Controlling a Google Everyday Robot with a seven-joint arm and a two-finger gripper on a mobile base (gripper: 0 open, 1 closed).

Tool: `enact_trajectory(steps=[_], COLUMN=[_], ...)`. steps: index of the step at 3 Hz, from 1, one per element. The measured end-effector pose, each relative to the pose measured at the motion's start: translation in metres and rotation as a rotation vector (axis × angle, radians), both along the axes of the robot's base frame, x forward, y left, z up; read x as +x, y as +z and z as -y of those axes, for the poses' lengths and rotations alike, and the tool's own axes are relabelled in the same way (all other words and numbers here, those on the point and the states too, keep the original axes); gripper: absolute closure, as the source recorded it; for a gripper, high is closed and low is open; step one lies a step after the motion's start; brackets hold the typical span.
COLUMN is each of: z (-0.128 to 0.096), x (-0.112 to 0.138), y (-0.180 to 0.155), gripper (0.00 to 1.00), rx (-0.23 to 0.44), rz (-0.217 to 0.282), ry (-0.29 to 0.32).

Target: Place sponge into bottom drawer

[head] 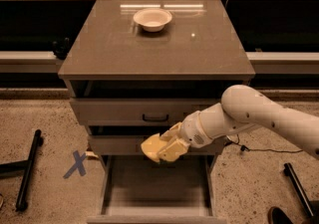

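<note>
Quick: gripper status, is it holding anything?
Gripper: closed on the sponge, in front of the middle drawer, above the open bottom drawer.

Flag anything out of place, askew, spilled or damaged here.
Nothing stands out. The pincer grips the sponge above the open bottom drawer, in front of the middle drawer; the bowl sits upright on the cabinet top.

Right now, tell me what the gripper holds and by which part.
The gripper holds the sponge by the end nearer the arm, above the open bottom drawer; its other end juts out free.
</note>
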State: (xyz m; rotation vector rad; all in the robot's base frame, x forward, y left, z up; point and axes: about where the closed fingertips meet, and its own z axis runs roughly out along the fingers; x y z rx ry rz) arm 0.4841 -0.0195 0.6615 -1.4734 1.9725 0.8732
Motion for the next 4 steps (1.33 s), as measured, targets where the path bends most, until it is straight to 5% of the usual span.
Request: enact_trajectory(steps=[1,3,4], z=[0.003,0.022,0.021], x=[0.004,0.032,0.043], y=[-0.02,-0.126,-0.18], gripper=[1.0,1.0,1.0], rx=[0.006,-0.059,-0.032], rz=[-0.002,-0.048,-0.103], ry=[-0.048,-0.228,-0.286])
